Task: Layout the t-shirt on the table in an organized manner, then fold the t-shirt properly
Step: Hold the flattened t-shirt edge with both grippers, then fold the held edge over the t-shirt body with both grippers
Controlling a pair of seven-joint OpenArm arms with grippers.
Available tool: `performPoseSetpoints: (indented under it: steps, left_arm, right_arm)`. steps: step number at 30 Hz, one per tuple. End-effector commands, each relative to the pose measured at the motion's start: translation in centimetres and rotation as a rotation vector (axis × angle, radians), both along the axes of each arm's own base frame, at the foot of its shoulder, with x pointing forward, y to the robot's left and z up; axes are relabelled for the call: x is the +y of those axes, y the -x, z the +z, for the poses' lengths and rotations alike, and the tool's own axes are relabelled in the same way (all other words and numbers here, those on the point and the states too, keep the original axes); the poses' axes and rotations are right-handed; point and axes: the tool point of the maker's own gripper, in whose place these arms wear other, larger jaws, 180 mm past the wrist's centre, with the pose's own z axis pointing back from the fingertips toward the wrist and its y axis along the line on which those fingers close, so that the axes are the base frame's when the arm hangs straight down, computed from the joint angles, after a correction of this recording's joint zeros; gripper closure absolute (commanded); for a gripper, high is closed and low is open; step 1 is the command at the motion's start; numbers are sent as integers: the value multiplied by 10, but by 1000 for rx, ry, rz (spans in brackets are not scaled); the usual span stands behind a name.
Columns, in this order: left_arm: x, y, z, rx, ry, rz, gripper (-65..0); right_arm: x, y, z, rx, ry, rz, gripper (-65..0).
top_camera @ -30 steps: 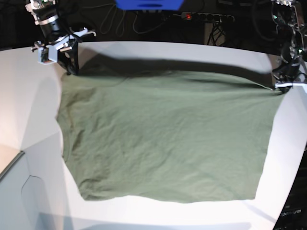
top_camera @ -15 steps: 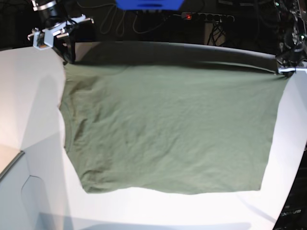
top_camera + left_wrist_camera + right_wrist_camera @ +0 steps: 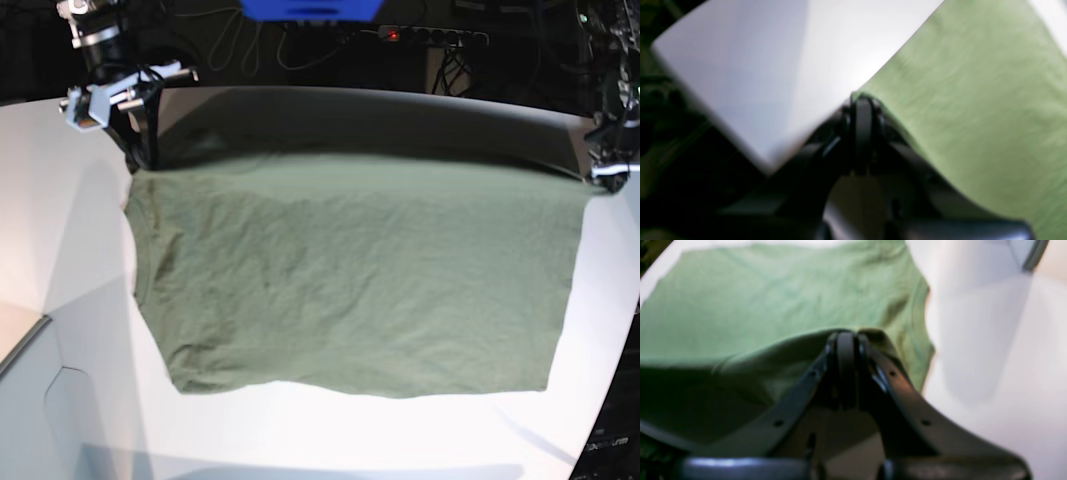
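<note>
Both grippers were clamped on the t-shirt (image 3: 350,280); right gripper (image 3: 846,335) and left gripper (image 3: 863,101) each held a far corner; cloth trailed toward the counter's (image 3: 60,220) near edge.

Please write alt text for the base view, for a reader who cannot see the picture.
An olive-green t-shirt lies spread on a white table, its far edge held at both corners. The right gripper pinches the corner on the picture's left, and the left gripper pinches the corner on the picture's right.
</note>
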Motion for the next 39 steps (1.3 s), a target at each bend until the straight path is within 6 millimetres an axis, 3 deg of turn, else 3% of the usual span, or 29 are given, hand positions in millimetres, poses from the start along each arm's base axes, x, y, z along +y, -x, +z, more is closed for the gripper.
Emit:
performPoseSetpoints:
  steps: [1, 9, 15, 22, 29, 39]
  left_arm:
    - [8, -9, 17, -44, -38, -2, -2]
    - [12, -53, 36, -143, -17, 19, -2]
    - [16, -79, 30, -156, 17, 39, -2]
    - [7, -112, 23, -130, 26, -19, -2]
    - [17, -135, 36, -163, 29, -2, -2]
    - [15, -144, 44, -188, 34, -3, -2]
  right_arm:
    - [1, -8, 7, -33, -9, 10, 0]
    - [2, -71, 2, -30, -5, 21, 0]
    - [15, -113, 11, -37, 12, 80, 0]
    - [43, -147, -3, -5, 25, 199, 0]
    - [33, -176, -4, -9, 39, 192, 0]
    - [27, -217, -2, -9, 56, 203, 0]
